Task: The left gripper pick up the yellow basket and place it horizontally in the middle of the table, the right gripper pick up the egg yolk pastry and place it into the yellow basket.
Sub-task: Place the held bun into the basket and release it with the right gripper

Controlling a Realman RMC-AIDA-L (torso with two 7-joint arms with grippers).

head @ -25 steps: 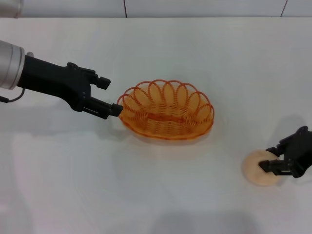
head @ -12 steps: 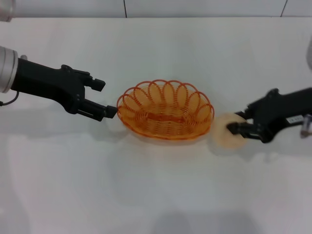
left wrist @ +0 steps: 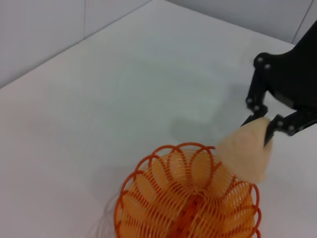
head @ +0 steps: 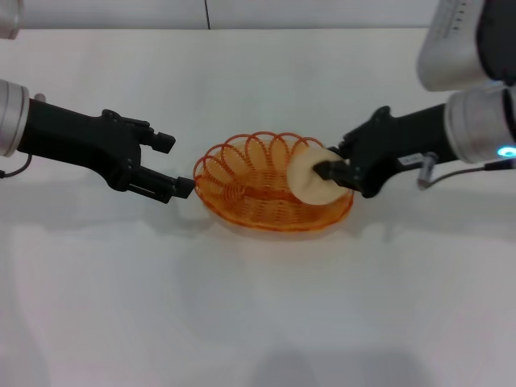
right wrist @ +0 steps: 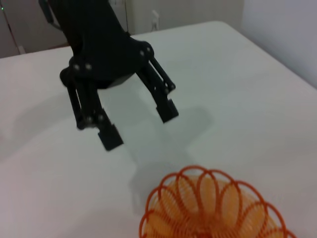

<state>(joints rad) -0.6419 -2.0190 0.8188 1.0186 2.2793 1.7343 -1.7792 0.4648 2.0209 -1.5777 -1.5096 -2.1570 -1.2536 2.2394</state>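
Right tool [head: 332,172] grips the egg yolk pastry [head: 310,179] directly above the yellow basket [head: 258,197] — over its right end; left tool [head: 171,164] wide, idle beside it.

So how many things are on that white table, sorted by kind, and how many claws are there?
Baskets: 1, the yellow basket.
Pastries: 1, the egg yolk pastry, held by the right gripper.
Claws: 2, that one and the open left gripper.
Total: 4.

We see an oval orange-yellow wire basket [head: 274,184] resting on the plain white worktop [head: 258,306]. Our black right gripper [head: 337,163] holds a round pale beige pastry [head: 310,179] over the basket's right end. Our black left gripper [head: 171,164] sits just beside its left rim, jaws spread.
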